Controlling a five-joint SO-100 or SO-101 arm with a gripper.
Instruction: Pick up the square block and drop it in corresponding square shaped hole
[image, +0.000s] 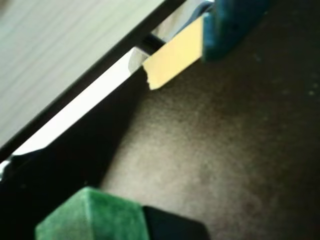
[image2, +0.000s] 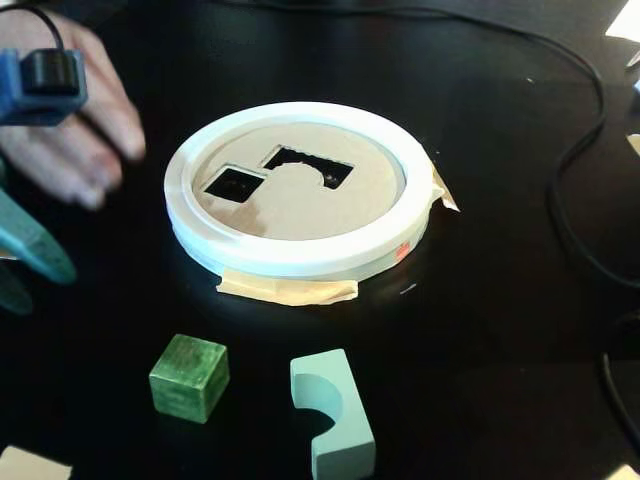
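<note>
The green square block (image2: 189, 377) sits on the black table in front of the white ring board (image2: 300, 255). The board's brown face has a square hole (image2: 234, 183) at its left. My teal gripper (image2: 45, 290) is at the left edge of the fixed view, left of the board and up-left of the block. Its fingers look spread and hold nothing. In the wrist view the green block (image: 92, 215) is at the bottom left and a teal finger (image: 230, 25) is at the top right.
A pale teal arch block (image2: 333, 410) lies right of the green block. The board also has an arch-shaped hole (image2: 310, 165). A person's hand (image2: 70, 110) is behind the gripper at top left. A black cable (image2: 580, 150) runs along the right. Tape (image2: 290, 290) holds the board down.
</note>
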